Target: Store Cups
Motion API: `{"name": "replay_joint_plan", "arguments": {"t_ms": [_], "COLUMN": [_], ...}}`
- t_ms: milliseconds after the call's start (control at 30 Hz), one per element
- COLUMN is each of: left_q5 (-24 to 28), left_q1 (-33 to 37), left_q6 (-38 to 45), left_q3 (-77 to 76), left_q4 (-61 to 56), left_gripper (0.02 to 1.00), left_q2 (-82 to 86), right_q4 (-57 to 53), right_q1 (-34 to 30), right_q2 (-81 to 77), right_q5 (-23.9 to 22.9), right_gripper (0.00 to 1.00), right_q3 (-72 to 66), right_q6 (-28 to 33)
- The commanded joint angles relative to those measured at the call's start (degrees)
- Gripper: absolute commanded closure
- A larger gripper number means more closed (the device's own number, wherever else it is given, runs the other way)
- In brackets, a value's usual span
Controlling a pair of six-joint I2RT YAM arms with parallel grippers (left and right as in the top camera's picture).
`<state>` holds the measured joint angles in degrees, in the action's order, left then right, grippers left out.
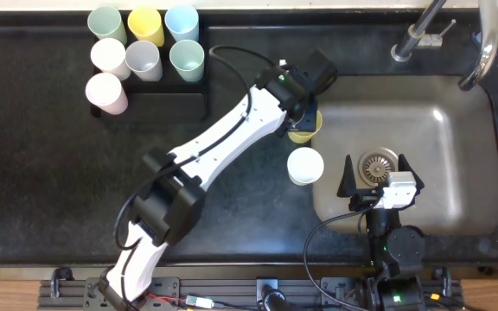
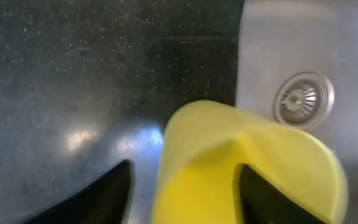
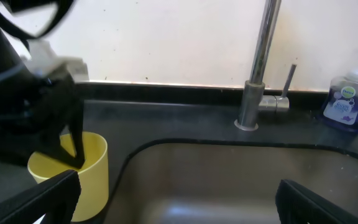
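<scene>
Right gripper [image 1: 377, 173] hangs with fingers apart over steel sink [image 1: 456, 155], white plastic cup [image 1: 305, 165] stands at sink's left rim, and just beyond it left gripper [image 1: 305, 117] is closing on one wall of yellow plastic cup [image 1: 303, 130], a thin grip that could slip or tilt and topple the pastel cups [image 1: 145, 59] on black tray [image 1: 171, 104] at countertop's far-left corner.

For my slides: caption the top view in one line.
Left arm closes on the yellow cup at the sink edge, a white cup beside it; seven more cups stand grouped farther left.
</scene>
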<state>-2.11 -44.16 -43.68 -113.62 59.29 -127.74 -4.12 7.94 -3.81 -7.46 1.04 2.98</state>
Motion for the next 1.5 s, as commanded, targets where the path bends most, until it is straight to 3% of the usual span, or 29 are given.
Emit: {"name": "replay_joint_plan", "arguments": {"t_ms": [33,133,367,567,733,967,1067,1500], "left_q5": [-1.25,-3.17,-16.81,-24.55,-19.63,-8.68,-6.21,-5.05], "left_q1": [0.28,0.26,0.70,10.47,22.82,35.67,37.44,37.51], "left_q6": [-1.88,-3.08,-7.50,-23.96,-41.48,-46.38,-48.39,-49.64], "left_q3": [-1.25,-1.25,-1.20,-1.07,2.45,11.08,15.06,19.08], "left_q4": [-0.17,-0.20,0.35,11.23,18.99,19.41,18.16,12.13], "left_gripper": [0.879,0.985,0.985,0.982,0.982,0.982,0.982,0.982], "left_q2": [-1.46,-0.68,11.34,24.44,29.81,29.59,29.00,22.12], "right_q4": [0.26,0.26,0.26,0.26,0.26,0.26,0.26,0.26], "right_q1": [-0.11,-0.11,-0.11,-0.11,-0.11,-0.11,-0.11,-0.11], "right_q2": [0.46,0.46,0.46,0.46,0.46,0.46,0.46,0.46], "right_q5": [0.46,0.46,0.44,0.46,0.46,0.46,0.46,0.46], "right_gripper": [0.003,0.005,0.005,0.005,0.005,0.003,0.003,0.003], "right_q3": [-0.76,-0.76,-0.76,-0.76,-0.76,-0.76,-0.76,-0.76], "right_q6": [0.02,0.02,0.02,0.02,0.02,0.02,0.02,0.02]}}
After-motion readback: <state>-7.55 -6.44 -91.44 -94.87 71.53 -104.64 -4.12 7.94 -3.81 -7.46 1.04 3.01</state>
